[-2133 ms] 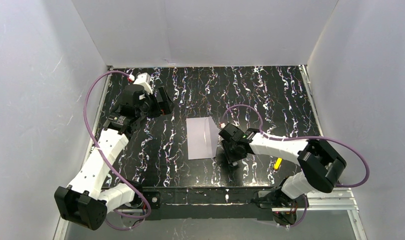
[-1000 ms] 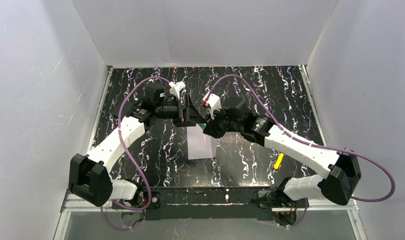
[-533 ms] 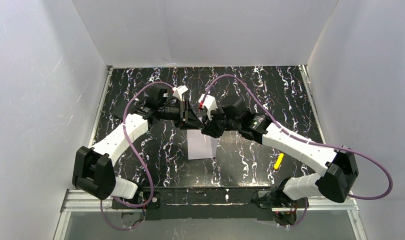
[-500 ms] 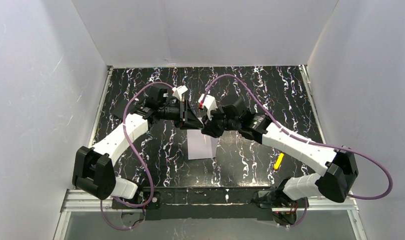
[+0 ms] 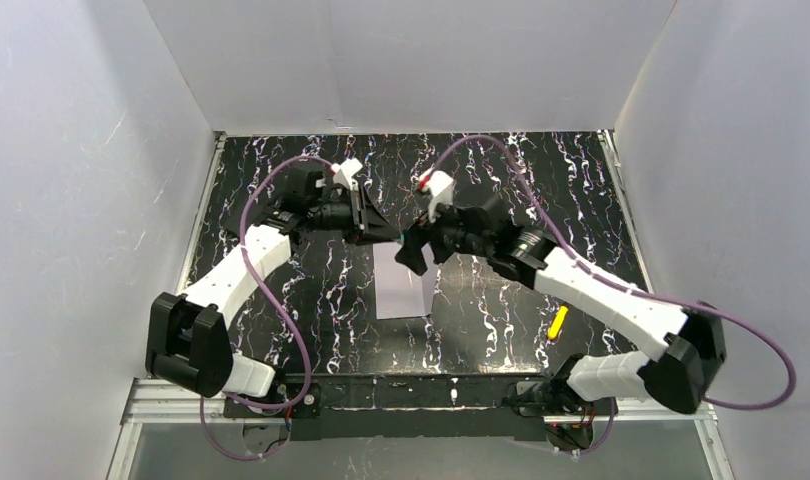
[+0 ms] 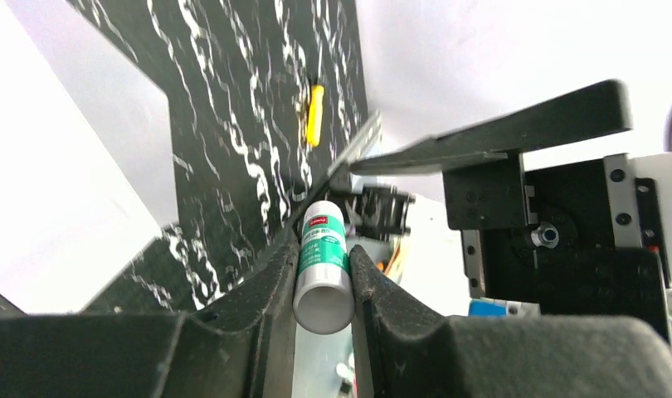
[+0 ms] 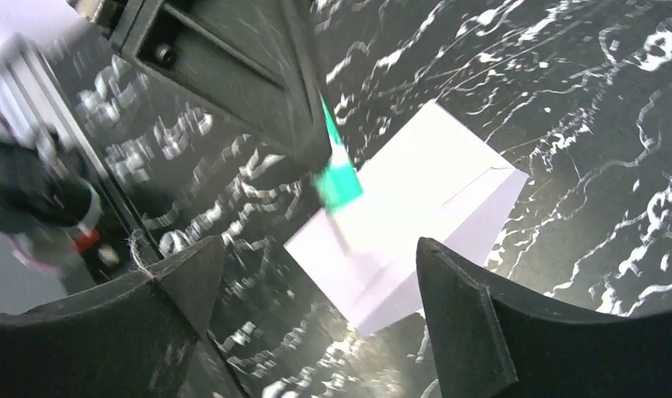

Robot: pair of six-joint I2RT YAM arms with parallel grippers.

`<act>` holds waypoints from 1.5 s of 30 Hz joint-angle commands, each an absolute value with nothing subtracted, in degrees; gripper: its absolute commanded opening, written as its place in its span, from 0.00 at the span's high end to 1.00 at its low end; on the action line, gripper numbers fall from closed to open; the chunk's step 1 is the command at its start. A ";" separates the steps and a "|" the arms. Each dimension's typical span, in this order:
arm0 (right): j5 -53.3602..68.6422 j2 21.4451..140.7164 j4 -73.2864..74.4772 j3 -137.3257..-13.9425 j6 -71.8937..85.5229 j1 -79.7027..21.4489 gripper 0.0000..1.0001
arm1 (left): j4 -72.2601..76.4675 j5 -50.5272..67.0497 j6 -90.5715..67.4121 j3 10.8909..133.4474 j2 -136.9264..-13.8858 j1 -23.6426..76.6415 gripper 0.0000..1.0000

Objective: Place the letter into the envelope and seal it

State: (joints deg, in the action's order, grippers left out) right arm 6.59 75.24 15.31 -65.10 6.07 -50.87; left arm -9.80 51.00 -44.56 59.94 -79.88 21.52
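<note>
The pale lavender envelope (image 5: 401,290) lies flat on the black marbled table, and also shows under the right wrist (image 7: 424,199). The letter is hidden from every view. My left gripper (image 5: 385,234) hovers over the envelope's far end, shut on a green-and-white glue stick (image 6: 323,264) that points toward the right gripper. My right gripper (image 5: 415,254) hangs just to the right of it, open with nothing between its fingers (image 7: 320,249). One right finger (image 6: 499,137) crosses the left wrist view.
A small yellow piece (image 5: 557,323) lies on the table at the right front, and is also seen past the glue stick (image 6: 315,112). White walls close in the left, back and right sides. Purple cables loop above both arms.
The two grippers met above the envelope's far end. The left one shut on the glue stick, then the right one opened, let it go and backed off a little to the right.
</note>
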 commanded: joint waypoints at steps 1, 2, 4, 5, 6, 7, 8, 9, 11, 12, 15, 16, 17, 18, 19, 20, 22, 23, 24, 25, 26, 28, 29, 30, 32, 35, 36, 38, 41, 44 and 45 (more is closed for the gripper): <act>1.27 66.75 3.10 -62.94 29.05 -46.38 0.08 | 3.49 48.61 -50.53 60.86 -76.12 17.18 1.00; -0.69 66.19 2.06 -63.03 34.69 -45.65 0.08 | 3.97 47.46 -50.58 61.81 -75.89 16.78 1.00; -5.47 65.06 -2.42 -61.89 47.92 -45.44 0.10 | 4.15 45.11 -50.16 64.14 -75.58 16.52 1.00; -7.62 64.56 -4.98 -60.58 53.52 -45.44 0.10 | 4.58 44.30 -50.07 65.30 -75.44 16.47 1.00; -9.74 64.23 -7.75 -59.24 59.12 -45.44 0.10 | 5.01 43.43 -50.27 66.41 -75.30 16.52 1.00; -11.28 64.11 -11.58 -57.32 63.68 -45.44 0.10 | 5.64 42.61 -50.78 67.34 -75.06 16.45 1.00; -12.22 64.19 -18.82 -55.78 68.00 -45.44 0.12 | 7.02 42.09 -51.51 67.96 -74.59 16.51 1.00; -12.37 64.62 -24.44 -54.97 71.59 -45.46 0.15 | 9.54 41.53 -52.42 68.28 -73.99 16.38 1.00; -10.04 67.82 -34.00 -56.13 75.53 -46.01 0.18 | 12.47 39.91 -53.07 68.78 -72.12 16.41 1.00; -8.44 69.34 -35.75 -58.26 76.14 -46.12 0.19 | 13.23 38.62 -52.84 69.20 -70.94 16.41 1.00; -7.27 71.81 -34.01 -63.96 76.68 -46.32 0.17 | 14.78 37.26 -49.95 71.06 -67.95 16.43 1.00; -7.57 72.21 -34.00 -64.37 77.93 -46.32 0.17 | 15.28 37.34 -49.28 71.47 -67.45 16.39 1.00; -7.92 72.47 -34.99 -64.19 79.04 -46.32 0.16 | 15.60 38.00 -48.52 72.22 -67.31 16.38 1.00; -8.22 72.72 -36.04 -63.77 80.19 -46.32 0.16 | 15.64 38.93 -48.10 72.96 -67.48 16.41 1.00; -8.39 72.97 -36.41 -63.51 81.41 -46.32 0.17 | 15.64 40.06 -48.01 73.76 -67.91 16.35 1.00; -8.53 73.21 -36.40 -63.39 82.22 -46.32 0.17 | 15.62 41.43 -48.27 74.47 -68.58 16.33 1.00; -8.36 73.61 -36.81 -63.37 83.23 -46.16 0.20 | 15.80 43.95 -49.81 75.92 -70.23 16.14 1.00; -7.92 73.86 -38.01 -63.39 83.24 -45.84 0.23 | 15.89 45.13 -51.00 76.61 -71.14 15.98 1.00; -6.86 74.17 -39.25 -63.56 83.04 -45.41 0.27 | 15.98 46.16 -52.41 77.31 -72.03 15.79 1.00; -5.65 74.56 -40.26 -64.00 82.99 -45.03 0.29 | 16.08 47.09 -53.95 77.82 -72.75 15.55 1.00; -4.09 75.14 -41.14 -64.59 82.85 -44.64 0.32 | 16.27 47.79 -55.51 78.34 -73.35 15.36 1.00; -1.26 76.30 -42.25 -66.02 83.31 -44.14 0.38 | 17.14 48.67 -57.71 78.80 -74.18 15.21 1.00; -0.51 76.91 -43.40 -66.28 83.51 -44.06 0.41 | 17.28 48.89 -58.34 78.95 -74.40 15.21 1.00; 0.40 77.31 -44.08 -66.53 83.78 -43.97 0.44 | 17.40 48.95 -58.88 79.03 -74.50 15.21 1.00; 2.40 78.24 -44.15 -67.15 84.42 -43.78 0.51 | 17.66 49.09 -59.42 79.07 -74.54 15.12 1.00; 3.67 79.06 -44.89 -67.15 85.54 -43.53 0.65 | 17.66 49.14 -60.17 78.95 -74.52 14.70 1.00; 4.03 79.25 -45.26 -67.14 85.54 -43.44 0.70 | 17.67 49.07 -60.53 78.77 -74.53 14.42 1.00; 4.45 79.21 -45.11 -67.07 84.84 -43.34 0.79 | 17.67 49.19 -61.62 78.54 -74.84 13.89 1.00; 4.84 78.49 -43.75 -65.96 82.40 -42.91 0.95 | 17.67 50.22 -63.71 78.11 -75.65 13.04 1.00; 5.10 77.76 -43.80 -64.05 79.89 -41.54 0.99 | 17.62 52.30 -66.03 77.01 -76.42 11.38 1.00; 5.72 77.70 -43.92 -63.71 78.91 -40.96 0.99 | 17.66 52.91 -67.12 76.54 -76.57 10.67 1.00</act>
State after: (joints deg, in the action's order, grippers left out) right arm 3.22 79.92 -40.05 -63.94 83.68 -42.63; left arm 17.17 49.54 -63.16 77.23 -75.90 13.19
